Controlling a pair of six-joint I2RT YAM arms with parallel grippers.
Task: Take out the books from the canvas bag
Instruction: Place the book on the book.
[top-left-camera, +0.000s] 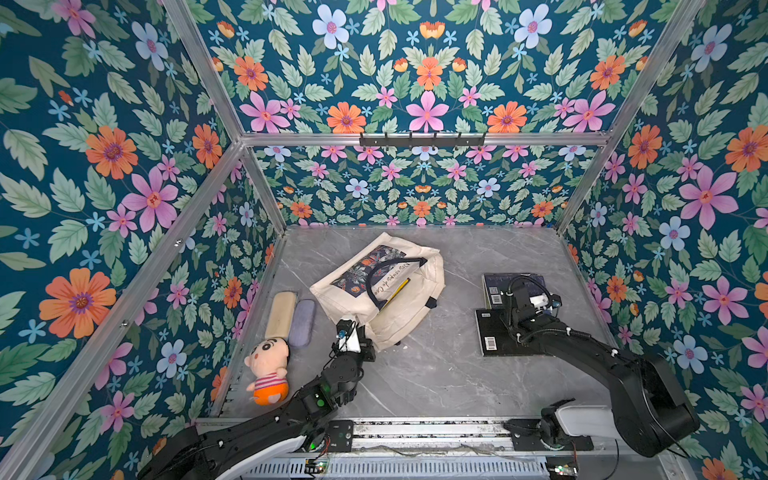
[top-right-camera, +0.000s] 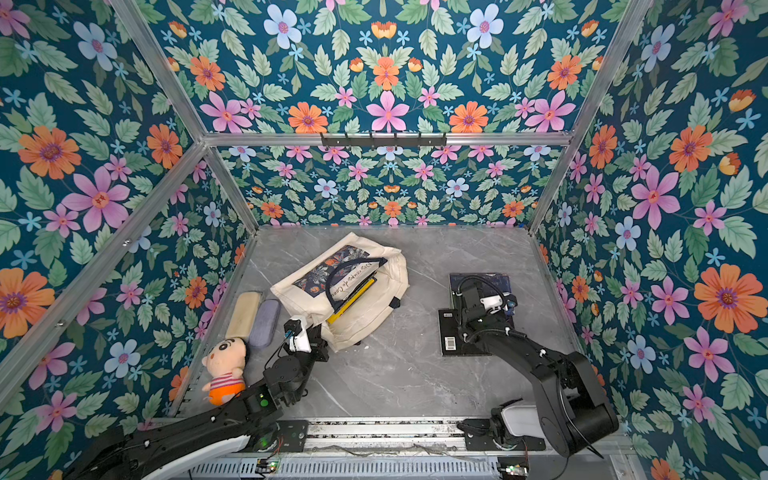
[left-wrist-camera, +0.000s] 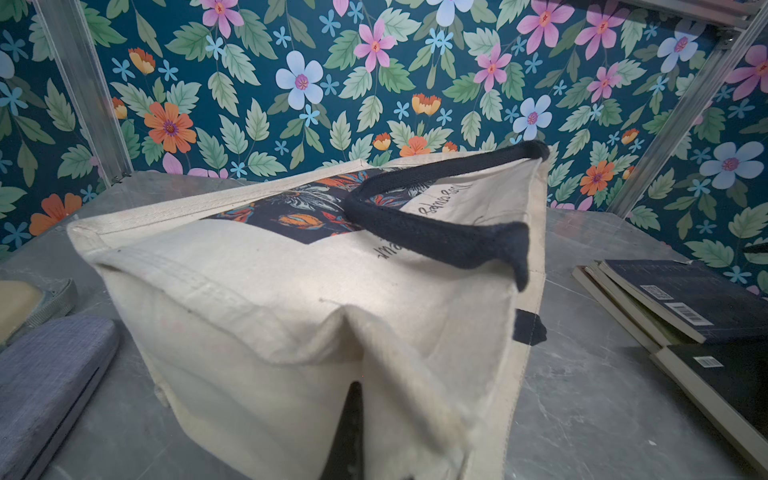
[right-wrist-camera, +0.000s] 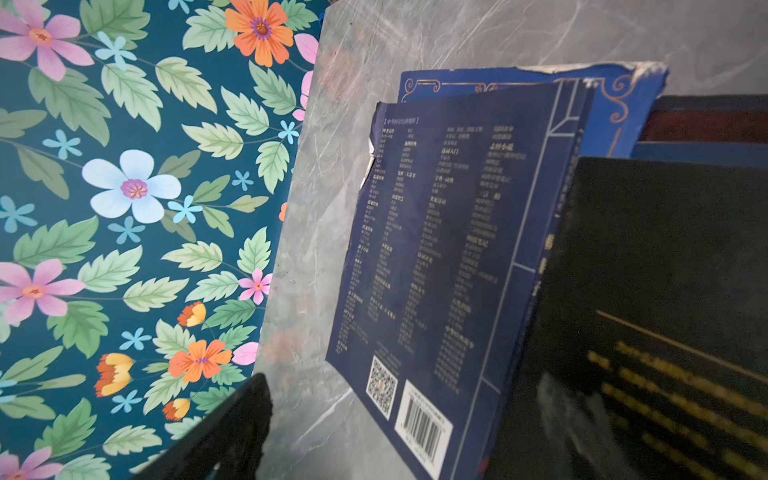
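The cream canvas bag (top-left-camera: 399, 320) lies on its side mid-table, dark handle (top-left-camera: 390, 270) on top. A yellow-edged book (top-right-camera: 353, 299) shows inside its mouth, which faces right. My left gripper (top-left-camera: 368, 334) is shut on the near corner of the bag's mouth; in the left wrist view the cloth (left-wrist-camera: 291, 332) folds round a dark finger (left-wrist-camera: 353, 432). On the right lie dark blue books (top-left-camera: 492, 286) and a black book (top-left-camera: 492, 338) overlapping their near edge. My right gripper (top-left-camera: 515, 301) hovers open just over them, holding nothing; one finger (right-wrist-camera: 232, 424) shows beside the blue book (right-wrist-camera: 436, 249).
A plush doll (top-left-camera: 268, 370), a beige case (top-left-camera: 281, 313) and a grey-purple case (top-left-camera: 302, 322) lie along the left wall, close to my left arm. Floral walls enclose the grey marble table (top-left-camera: 436, 374). A hook rail (top-left-camera: 422, 140) sits high on the back wall.
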